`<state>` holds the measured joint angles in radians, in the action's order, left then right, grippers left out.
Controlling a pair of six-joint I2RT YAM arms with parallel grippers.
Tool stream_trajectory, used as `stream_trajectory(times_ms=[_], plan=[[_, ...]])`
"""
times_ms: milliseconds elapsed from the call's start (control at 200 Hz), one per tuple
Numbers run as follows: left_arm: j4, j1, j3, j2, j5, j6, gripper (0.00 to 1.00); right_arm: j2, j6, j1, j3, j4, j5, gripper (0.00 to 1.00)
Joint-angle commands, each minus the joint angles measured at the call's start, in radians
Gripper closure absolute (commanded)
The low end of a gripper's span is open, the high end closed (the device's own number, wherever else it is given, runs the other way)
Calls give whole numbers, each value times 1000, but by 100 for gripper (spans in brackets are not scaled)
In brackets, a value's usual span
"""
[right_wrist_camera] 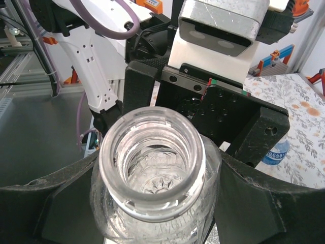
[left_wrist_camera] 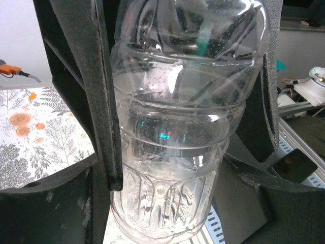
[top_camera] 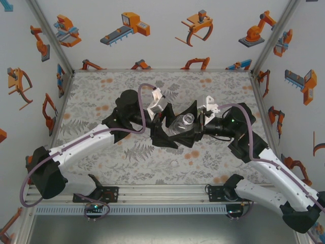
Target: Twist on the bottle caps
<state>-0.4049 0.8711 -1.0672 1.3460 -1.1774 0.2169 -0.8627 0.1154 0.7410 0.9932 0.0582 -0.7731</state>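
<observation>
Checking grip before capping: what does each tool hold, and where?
Right tool: the clear bottle, at its shoulder below the open neck. Left tool: jaws flank its body; firm grip cannot be told.

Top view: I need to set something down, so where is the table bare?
Bare: the far strip of the table along the back wall, and the near strip bordered by the left arm, the right arm and the front rail. Crowded: the middle, where both meet at the colourless bottle.
</observation>
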Motion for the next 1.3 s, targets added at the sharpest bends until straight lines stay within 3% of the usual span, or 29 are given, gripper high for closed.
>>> stream_trajectory(times_ms=[0,245,411,596,751,851,981,1081,1192,1297], plan=[[-51,8,-30,8,-18,24,39,7,4,-5,-10,57,-13,61],[-37,10,-40,16,-21,17,52,13,4,-5,-15,47,7,61],[141,4,-48,-10,28,-112,61,32,5,-5,-7,-33,141,32],[428,-25,-60,-68,208,-300,68,62,-7,-5,5,-85,237,21],[593,-59,-58,-121,411,-379,75,58,9,-5,6,-118,298,21],[663,-103,-60,-166,484,-403,78,40,33,-5,8,-153,341,23],[706,-193,-63,-221,532,-387,88,-2,122,-5,-4,-186,416,29],[718,-311,-74,-239,467,-336,100,-50,198,-3,-22,-199,409,36],[785,-392,-93,-247,452,-364,100,-73,275,25,-75,-209,490,39],[869,-416,-109,-248,553,-432,100,-93,325,73,-116,-258,612,40]])
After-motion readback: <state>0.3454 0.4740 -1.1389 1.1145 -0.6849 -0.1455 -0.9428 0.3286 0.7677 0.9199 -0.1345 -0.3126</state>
